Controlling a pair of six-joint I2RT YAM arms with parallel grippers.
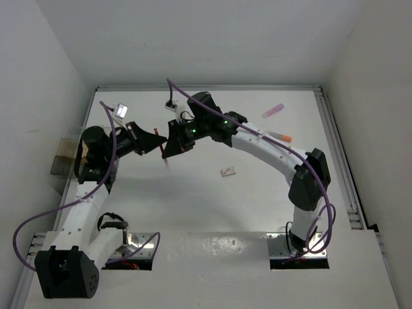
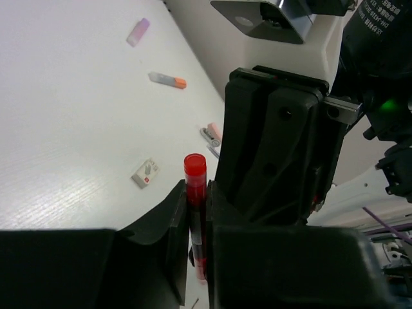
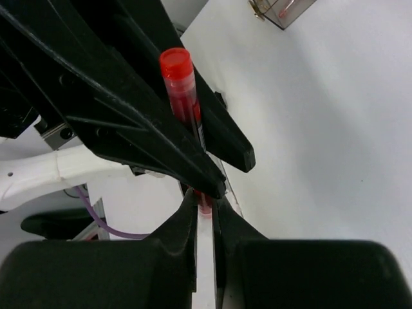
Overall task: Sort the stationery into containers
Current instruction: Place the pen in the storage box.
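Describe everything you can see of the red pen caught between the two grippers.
The red pen is thin, with a glossy, see-through red plastic body and a round, flat-topped end. It is held in the air above the white table, touching nothing but fingers. The left gripper and the right gripper both look closed on it, at different spots along its length. Its round end pokes out past the fingertips in both wrist views.

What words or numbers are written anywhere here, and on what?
Nothing reads clearly.
White lettering on the right arm's black housing: cut off at the edge and blurred, unreadable.
Label on the whitish eraser: a red mark, too small to read.
Red pen: no legible print.
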